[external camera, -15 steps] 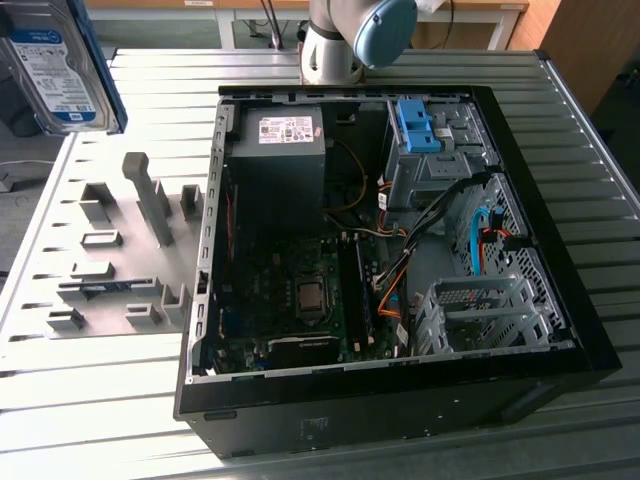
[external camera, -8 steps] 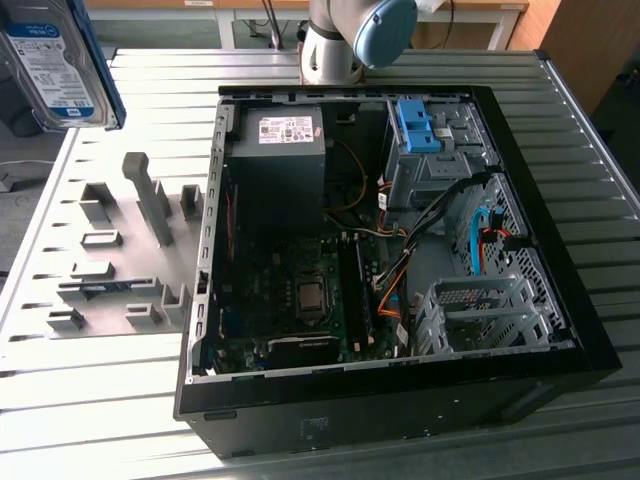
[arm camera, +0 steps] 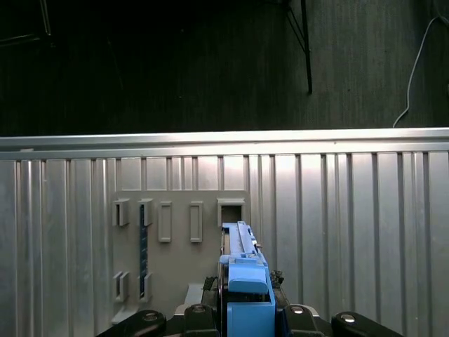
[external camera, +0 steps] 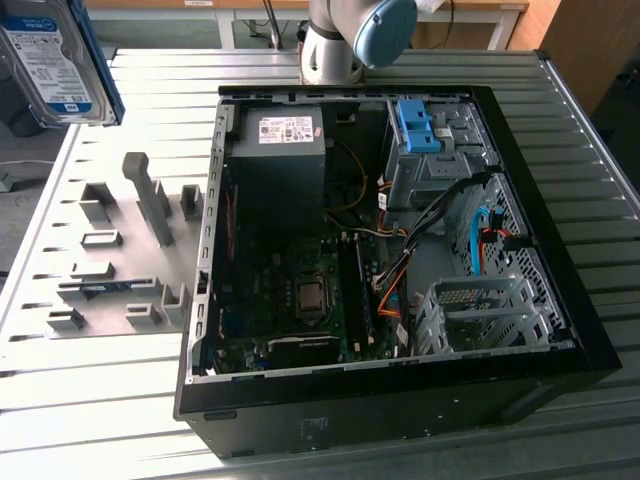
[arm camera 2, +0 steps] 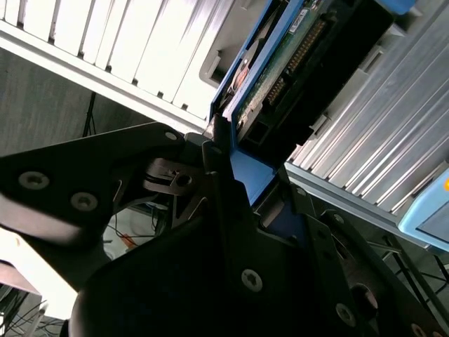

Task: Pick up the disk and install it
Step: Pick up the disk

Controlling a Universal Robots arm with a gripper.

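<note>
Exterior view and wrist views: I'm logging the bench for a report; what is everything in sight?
disk: one, silver with blue rails, held up at the exterior view's upper left
computer case: one, black, open, on the table
power supply: one, dark grey, inside the case
bracket: one, blue, inside the case
fixture plate: one, grey, on the table at the exterior view's left
table: one, silver, ribbed, under the case
arm: one, grey and blue, top of the exterior view
gripper: one, black, shut on the disk
</note>
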